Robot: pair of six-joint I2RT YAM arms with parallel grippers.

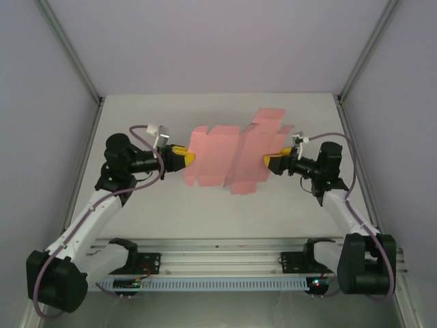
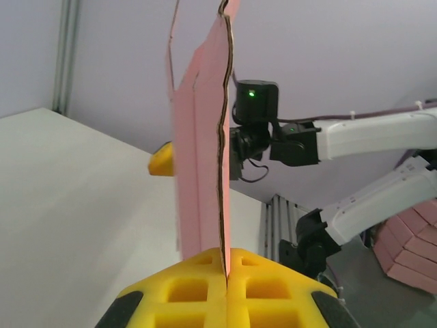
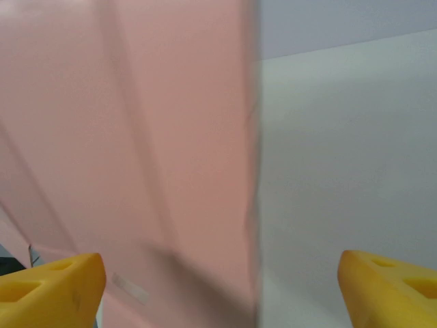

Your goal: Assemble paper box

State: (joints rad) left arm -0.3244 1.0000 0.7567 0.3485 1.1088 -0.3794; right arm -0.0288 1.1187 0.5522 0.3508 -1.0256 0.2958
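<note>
The paper box (image 1: 232, 154) is a flat pink card cut-out with flaps and crease lines, held up above the table between the two arms. My left gripper (image 1: 183, 157) is shut on its left edge; in the left wrist view the card (image 2: 201, 157) stands edge-on, pinched between the yellow fingers (image 2: 198, 287). My right gripper (image 1: 272, 162) sits at the sheet's right edge with its jaws wide open. In the right wrist view the pink card (image 3: 130, 157) reaches only part way into the gap between the yellow fingertips (image 3: 54, 287), not clamped.
The white table (image 1: 171, 212) is walled by a pale enclosure with metal corner posts (image 1: 75, 55). The arm bases sit on a rail (image 1: 218, 263) at the near edge.
</note>
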